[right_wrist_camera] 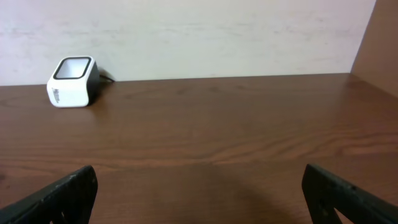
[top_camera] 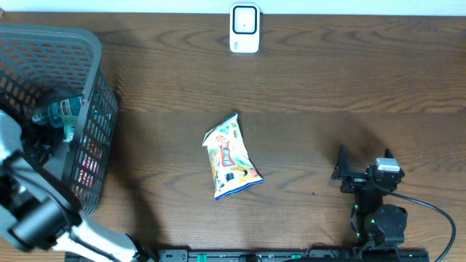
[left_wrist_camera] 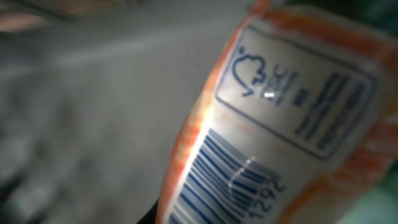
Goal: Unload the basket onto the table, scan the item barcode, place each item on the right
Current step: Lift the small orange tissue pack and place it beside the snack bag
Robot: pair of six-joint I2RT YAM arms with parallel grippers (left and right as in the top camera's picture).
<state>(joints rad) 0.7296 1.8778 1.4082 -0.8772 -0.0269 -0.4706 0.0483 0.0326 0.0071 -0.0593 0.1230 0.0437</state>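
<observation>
Orange packet (left_wrist_camera: 280,74) barcode (left_wrist_camera: 224,180), digits "1292"; left jaws clenched in basket (top_camera: 96,131); right jaws released.

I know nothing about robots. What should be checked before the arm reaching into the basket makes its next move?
1. Left gripper shut inside the basket: ok.
2. Orange packet really gripped: cannot tell, the grip is out of sight.
3. Barcode on that packet showing: ok, though blurred.
4. Scanner standing unblocked at the far edge of the table: ok.
5. Snack bag lying mid-table, apart from the scanner: ok.
6. Right gripper open, away from the basket: ok.
</observation>
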